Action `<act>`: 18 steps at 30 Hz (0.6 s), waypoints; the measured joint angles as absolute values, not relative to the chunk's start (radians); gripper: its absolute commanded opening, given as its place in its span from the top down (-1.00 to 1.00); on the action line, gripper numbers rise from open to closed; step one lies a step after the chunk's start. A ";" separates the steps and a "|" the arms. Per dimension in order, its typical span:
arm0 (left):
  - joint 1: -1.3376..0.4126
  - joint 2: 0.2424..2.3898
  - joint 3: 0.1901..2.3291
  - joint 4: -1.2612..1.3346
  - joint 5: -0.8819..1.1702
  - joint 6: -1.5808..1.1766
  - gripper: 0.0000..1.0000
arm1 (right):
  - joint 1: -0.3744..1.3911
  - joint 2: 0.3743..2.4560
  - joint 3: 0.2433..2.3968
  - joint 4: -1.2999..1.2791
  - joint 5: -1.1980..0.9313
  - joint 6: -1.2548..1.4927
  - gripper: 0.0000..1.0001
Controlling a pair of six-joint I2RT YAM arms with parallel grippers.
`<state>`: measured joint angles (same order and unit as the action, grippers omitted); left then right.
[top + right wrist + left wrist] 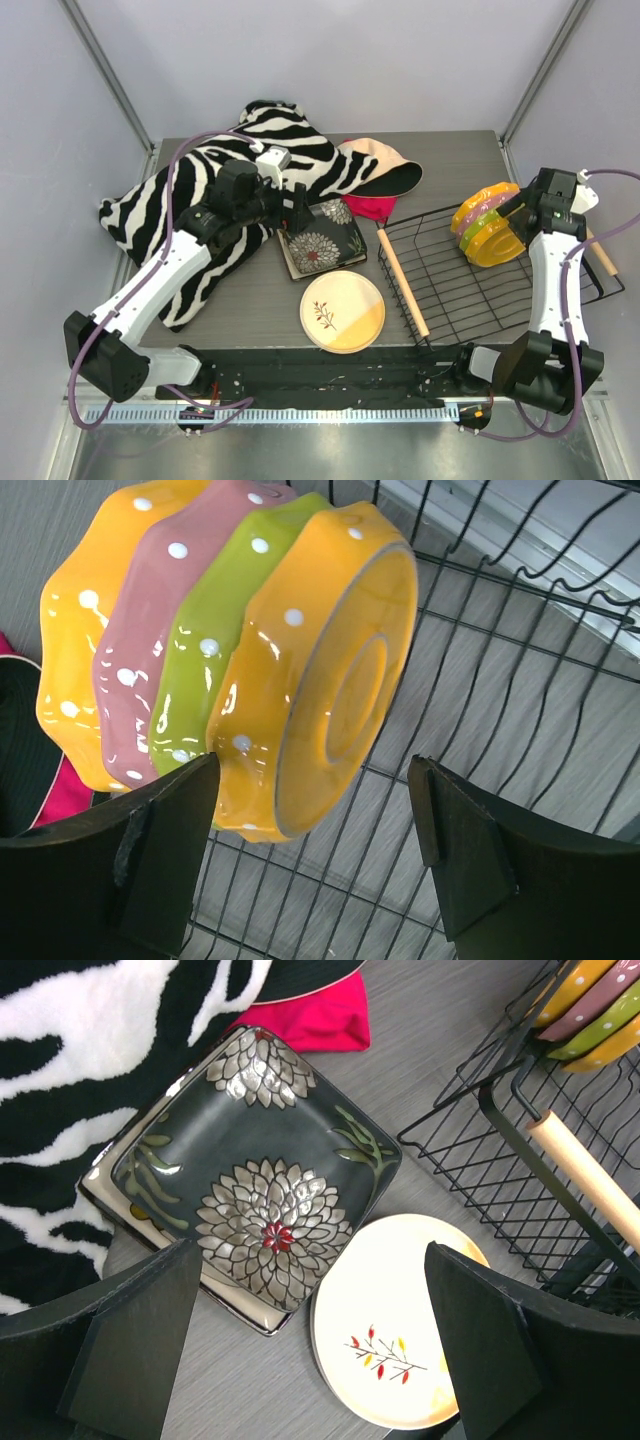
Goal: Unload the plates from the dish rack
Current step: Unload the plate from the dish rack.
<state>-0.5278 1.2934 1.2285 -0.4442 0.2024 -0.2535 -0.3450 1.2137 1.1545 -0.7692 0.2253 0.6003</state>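
4 glossy dotted ceramic plates (230,650) stand on edge at far end of black wire dish rack (470,290); we judge them stiff, slick, chippable, so pinch front rim w/ right gripper (310,770), jaws wide open, empty; left gripper (310,1260) same.

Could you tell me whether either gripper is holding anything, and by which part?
Nothing is held. The left gripper is open above the dark square plate; the right gripper is open by the dotted plates.

White dots speckle the glossy orange, pink and green wavy-edged plates (230,650), silvery red-centred flowers cover the dark grey square ceramic plate (260,1200), and a red-yellow sprig marks the round cream plate (390,1350).
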 measured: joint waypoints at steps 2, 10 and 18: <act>-0.528 1.295 1.228 -0.451 0.201 -0.253 -0.98 | -0.345 1.197 1.155 -0.784 0.241 0.604 -0.68; -0.528 1.298 1.228 -0.471 0.201 -0.253 -0.98 | -0.345 1.179 1.151 -0.773 0.244 0.607 -0.65; -0.528 1.298 1.227 -0.471 0.201 -0.252 -0.98 | -0.345 1.192 1.153 -0.722 0.215 0.609 -0.64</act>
